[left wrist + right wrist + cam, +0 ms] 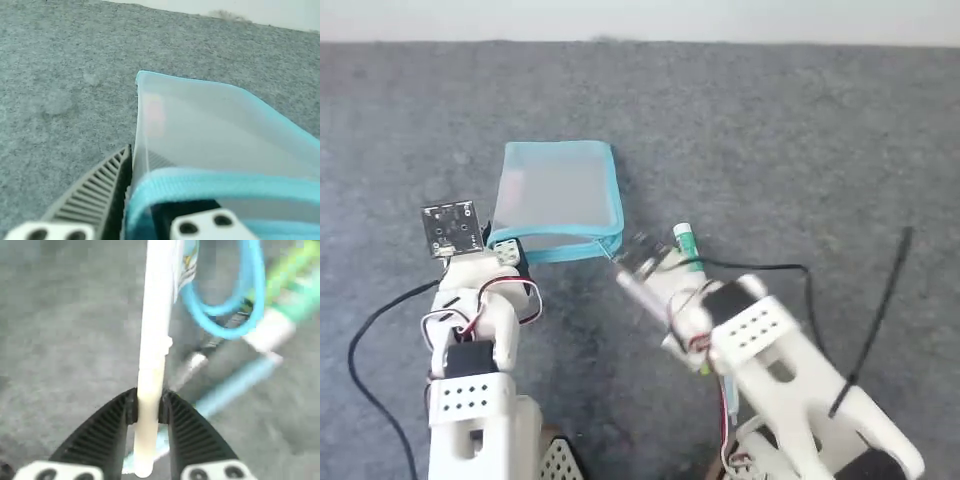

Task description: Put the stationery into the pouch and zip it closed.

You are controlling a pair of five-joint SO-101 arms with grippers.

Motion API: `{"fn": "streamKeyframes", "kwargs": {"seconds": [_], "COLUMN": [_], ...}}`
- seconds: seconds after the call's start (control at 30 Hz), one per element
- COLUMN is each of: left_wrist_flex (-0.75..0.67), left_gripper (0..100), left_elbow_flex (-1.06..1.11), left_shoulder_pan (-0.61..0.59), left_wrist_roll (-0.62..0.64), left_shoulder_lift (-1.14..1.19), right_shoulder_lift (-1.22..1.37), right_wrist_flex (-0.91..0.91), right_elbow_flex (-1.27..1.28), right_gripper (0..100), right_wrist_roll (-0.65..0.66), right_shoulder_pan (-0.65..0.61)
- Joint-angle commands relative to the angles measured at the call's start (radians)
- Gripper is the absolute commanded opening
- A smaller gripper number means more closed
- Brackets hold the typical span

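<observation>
1. Looking down in the high view, we find the pouch with its mouth held up off the grey table, just above centre frame, with its teal zip edge toward the arms. The left gripper sits at the pouch's lower-left corner. Right of centre, the right gripper has a white pen clamped, with the pen's tip near the pouch's lower-right corner. A green-and-white marker lies just beside that gripper.
2. In the left wrist view, we see the left gripper closed down on the pouch at its teal-edged mouth. One ribbed jaw presses the outside of the translucent wall.
3. In the right wrist view, we record the right gripper closed tight around the white pen. Beyond it lie a blue loop, the green-and-white marker and a light blue pen, all blurred.
</observation>
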Motion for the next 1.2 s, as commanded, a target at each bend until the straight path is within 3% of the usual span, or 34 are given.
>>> {"fn": "streamKeyframes", "kwargs": {"seconds": [0.0, 0.43, 0.8, 1.17], "left_wrist_flex": [-0.040, -0.041, -0.002, -0.003], "left_gripper": [1, 1, 1, 1], "left_elbow_flex": [-0.050, -0.054, -0.096, -0.093], "left_shoulder_pan": [0.003, -0.003, -0.069, -0.074], "left_wrist_roll": [-0.006, -0.002, 0.051, 0.052], "left_shoulder_lift": [0.009, 0.008, 0.008, 0.008], "right_shoulder_lift": [-0.050, -0.048, -0.038, -0.038], "right_wrist_flex": [0.012, 0.013, -0.021, -0.021], "right_elbow_flex": [-0.071, -0.141, -0.184, -0.184], "right_gripper": [0.7, 0.7, 0.7, 0.7], "right_wrist_roll": [0.012, 0.012, 0.006, -0.048], "right_shoulder_pan": [0.119, 0.371, 0.478, 0.496]}}
